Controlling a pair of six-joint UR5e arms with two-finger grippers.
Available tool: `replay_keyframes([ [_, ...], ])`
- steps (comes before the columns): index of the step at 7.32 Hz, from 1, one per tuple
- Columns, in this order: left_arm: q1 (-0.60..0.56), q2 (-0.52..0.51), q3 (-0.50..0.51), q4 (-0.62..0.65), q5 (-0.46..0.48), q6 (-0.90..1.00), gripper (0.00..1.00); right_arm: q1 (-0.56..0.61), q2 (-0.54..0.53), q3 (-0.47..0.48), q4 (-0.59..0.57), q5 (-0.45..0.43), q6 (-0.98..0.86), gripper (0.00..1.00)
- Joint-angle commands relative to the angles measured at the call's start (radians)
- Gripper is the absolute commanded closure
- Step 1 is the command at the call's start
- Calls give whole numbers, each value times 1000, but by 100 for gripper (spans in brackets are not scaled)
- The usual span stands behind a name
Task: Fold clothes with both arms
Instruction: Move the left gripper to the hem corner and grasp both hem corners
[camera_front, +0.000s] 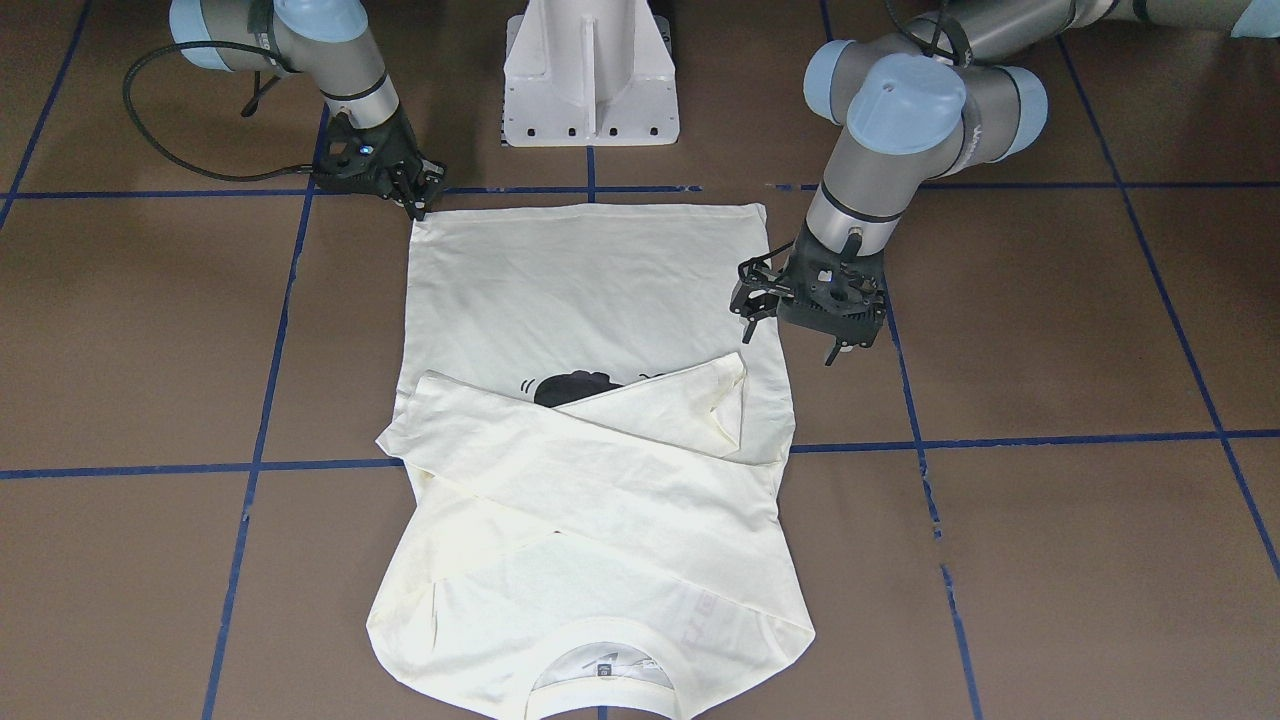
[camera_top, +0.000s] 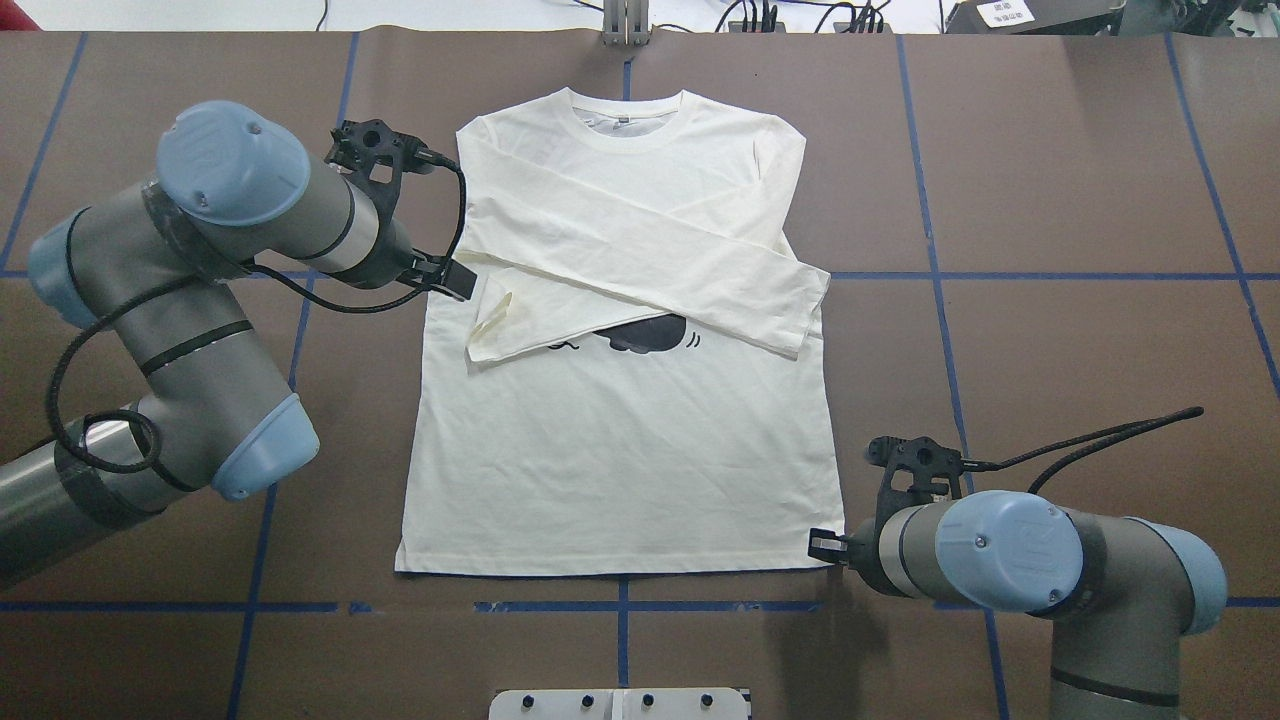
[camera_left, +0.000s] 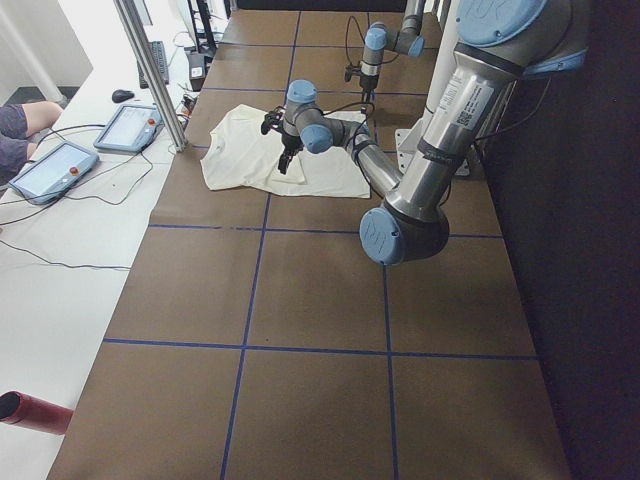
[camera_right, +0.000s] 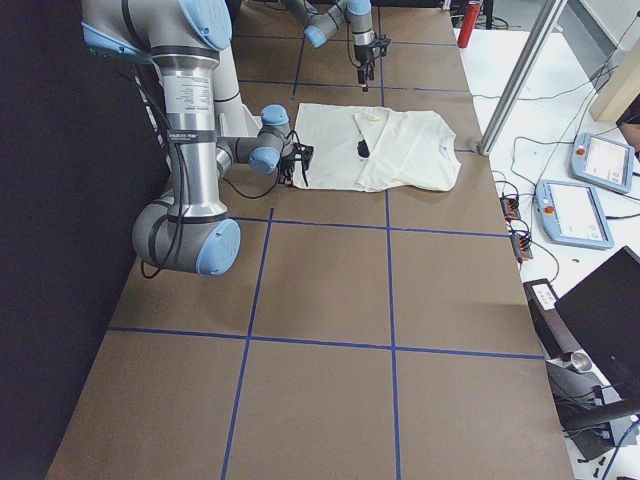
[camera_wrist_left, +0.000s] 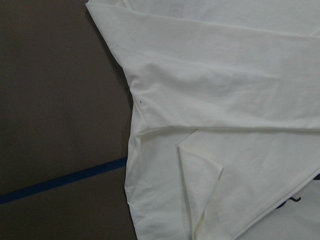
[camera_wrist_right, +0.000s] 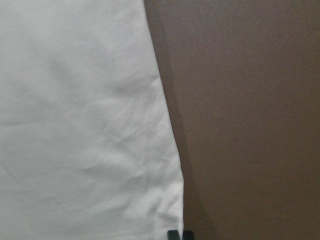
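We see the cream T-shirt (camera_top: 620, 460) lying flat in the middle of the brown bench (camera_top: 1050, 380). In the overhead view its collar (camera_top: 627, 110) is at 12 o'clock and its hem (camera_top: 620, 568) at 6. Both sleeves (camera_top: 640, 250) are folded across the chest, and the one ending toward 3 o'clock lies on top. Only a sliver of the black cat print (camera_top: 645, 335) shows beneath them. The left claw (camera_front: 790, 338) hangs over the shirt's 9 o'clock edge beside the lower sleeve's cuff (camera_top: 492, 325), fingers apart and holding nothing. The right claw (camera_top: 822, 546) sits at the hem corner at 5 o'clock. Its tips look close together, and they pinch the cloth.
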Motion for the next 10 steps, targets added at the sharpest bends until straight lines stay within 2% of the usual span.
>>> replay_keyframes([
  [1,21,25,-18,-4,-7,-143,0,18,0,47,2,1,7,100],
  [4,208,206,-239,6,11,-479,3,19,-6,69,11,-4,9,100],
  [6,383,245,-224,12,159,-660,9,18,-3,66,13,-6,10,100],
  [7,406,245,-218,13,168,-717,13,18,0,64,13,-6,10,100],
  [10,428,248,-212,59,170,-724,23,16,3,66,13,-7,10,100],
])
